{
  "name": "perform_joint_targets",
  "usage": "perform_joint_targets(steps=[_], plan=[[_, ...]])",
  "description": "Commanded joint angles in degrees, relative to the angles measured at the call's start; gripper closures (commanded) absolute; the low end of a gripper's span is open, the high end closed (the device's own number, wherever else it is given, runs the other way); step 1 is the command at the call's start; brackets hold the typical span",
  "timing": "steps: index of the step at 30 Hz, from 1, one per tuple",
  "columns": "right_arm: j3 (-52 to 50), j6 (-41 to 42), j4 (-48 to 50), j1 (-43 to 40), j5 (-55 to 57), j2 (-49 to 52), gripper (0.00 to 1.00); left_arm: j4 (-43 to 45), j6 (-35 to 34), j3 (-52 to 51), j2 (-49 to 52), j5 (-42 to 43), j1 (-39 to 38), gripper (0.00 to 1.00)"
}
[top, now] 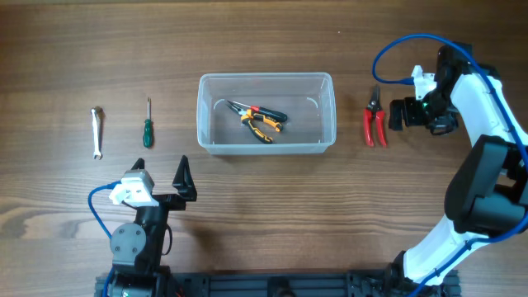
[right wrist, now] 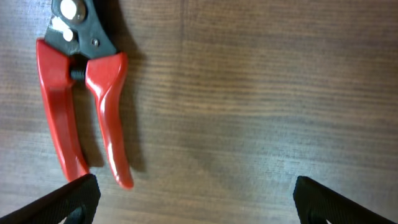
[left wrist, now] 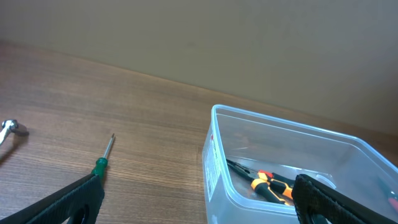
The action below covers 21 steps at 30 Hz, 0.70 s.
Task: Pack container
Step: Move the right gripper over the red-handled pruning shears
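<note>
Both jaws spread empty: the container [top: 266, 148] lies ahead-right of the left gripper [top: 161, 175], well left of the right gripper [top: 396, 114]

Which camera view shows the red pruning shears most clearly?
The right wrist view: the shears are close up, handles and spring sharp. The overhead view shows the shears whole but small. The left wrist view misses them.

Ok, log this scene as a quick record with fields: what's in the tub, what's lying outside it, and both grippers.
container: clear, open-topped, between the two arms
inside: pliers, screwdriver
outside, left: screwdriver, wrench
outside, right: red pruners
left gripper: open, empty, near the screwdriver
right gripper: open, empty, beside the pruners
</note>
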Motion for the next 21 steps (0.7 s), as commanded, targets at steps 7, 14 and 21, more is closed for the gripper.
perform_joint_targets(steps=[7,14,21], plan=[[0.0,-0.9,1.8,0.9,-1.6,2.0,0.0,0.2,0.5,-0.3,-0.4,0.7,0.3,0.0],[0.0,-1.1,4.2,3.1,-2.7,2.6,0.0,0.2,0.5,-0.3,-0.4,0.7,0.3,0.0],[-0.1,-4.1,4.2,3.2,-1.4,5.7,0.0,0.2,0.5,-0.3,-0.4,0.7,0.3,0.0]])
